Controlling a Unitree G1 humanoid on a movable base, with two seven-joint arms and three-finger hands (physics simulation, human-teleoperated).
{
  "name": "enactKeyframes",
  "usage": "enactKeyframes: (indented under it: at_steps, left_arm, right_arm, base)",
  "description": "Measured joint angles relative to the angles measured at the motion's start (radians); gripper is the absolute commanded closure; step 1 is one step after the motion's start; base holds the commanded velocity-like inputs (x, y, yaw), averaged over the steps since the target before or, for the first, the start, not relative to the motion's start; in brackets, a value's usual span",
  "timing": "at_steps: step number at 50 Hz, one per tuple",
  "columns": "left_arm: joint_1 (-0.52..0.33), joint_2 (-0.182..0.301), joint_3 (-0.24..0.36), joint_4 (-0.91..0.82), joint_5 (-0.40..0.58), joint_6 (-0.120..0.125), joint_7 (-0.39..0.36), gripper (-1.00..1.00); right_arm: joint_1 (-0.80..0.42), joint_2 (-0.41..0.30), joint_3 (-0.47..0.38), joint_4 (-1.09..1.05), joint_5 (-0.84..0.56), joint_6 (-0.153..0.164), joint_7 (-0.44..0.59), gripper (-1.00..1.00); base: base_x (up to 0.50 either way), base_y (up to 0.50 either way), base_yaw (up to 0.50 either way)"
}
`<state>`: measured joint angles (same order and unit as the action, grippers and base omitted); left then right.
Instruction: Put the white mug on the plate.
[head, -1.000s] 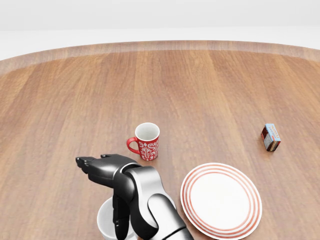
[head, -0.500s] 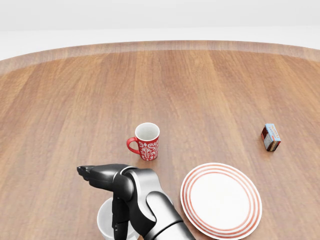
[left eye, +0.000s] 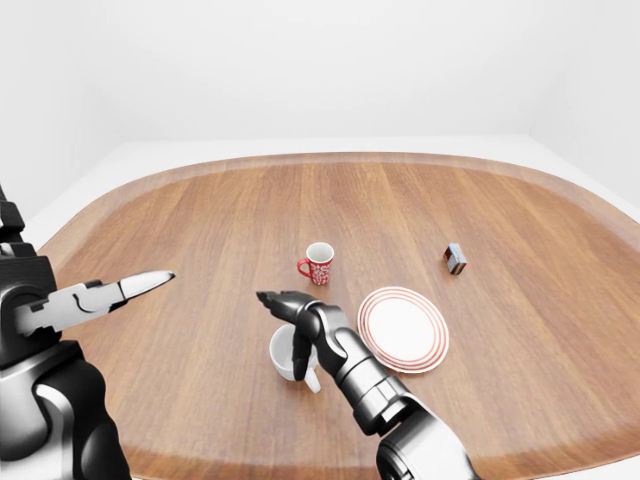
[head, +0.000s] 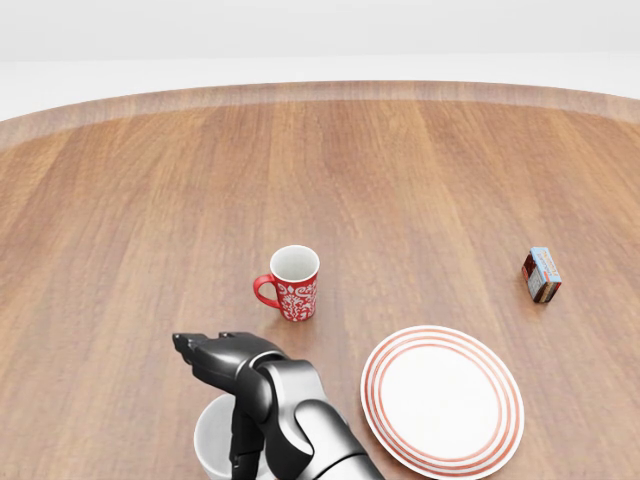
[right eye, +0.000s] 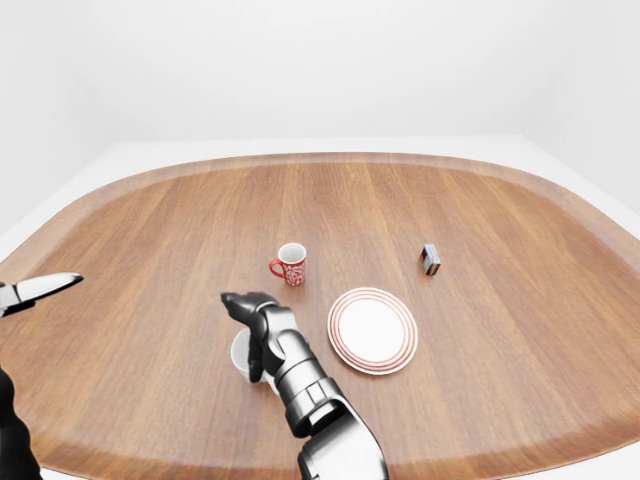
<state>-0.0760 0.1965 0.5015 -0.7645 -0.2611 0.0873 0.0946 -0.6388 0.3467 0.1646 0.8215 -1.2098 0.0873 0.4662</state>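
Wooden table (left eye: 200, 230), 2 mugs (left eye: 320, 263), 1 plate (left eye: 403, 329), 1 small box (left eye: 455, 258), possibly cardboard

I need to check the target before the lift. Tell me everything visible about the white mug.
The plain white glossy ceramic-looking mug stands upright on the brown wooden table, mouth open upward, with its handle pointing toward the bottom of the left-eye view. It sits to the left of the white red-ringed plate, apart from it, and below the red patterned mug. The right robot hand is at its rim, one dark finger reaching down into its mouth. Whether the grasp is firm cannot be told.
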Motion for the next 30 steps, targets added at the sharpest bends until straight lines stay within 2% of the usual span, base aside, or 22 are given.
enactKeyframes:
  at_steps: [16, 30]
  left_arm:
    - [-0.009, 0.004, 0.001, 0.000, -0.002, 0.000, 0.004, -1.00]
    - [-0.018, 0.010, 0.001, 0.003, -0.009, 0.000, 0.010, -1.00]
  right_arm:
    - [-0.012, -0.001, -0.009, 0.044, -0.020, 0.000, -0.062, -1.00]
    - [-0.008, 0.002, -0.005, 0.084, -0.093, 0.000, -0.105, -1.00]
  base:
    - [0.00, 0.00, 0.00]
    - [0.00, 0.00, 0.00]
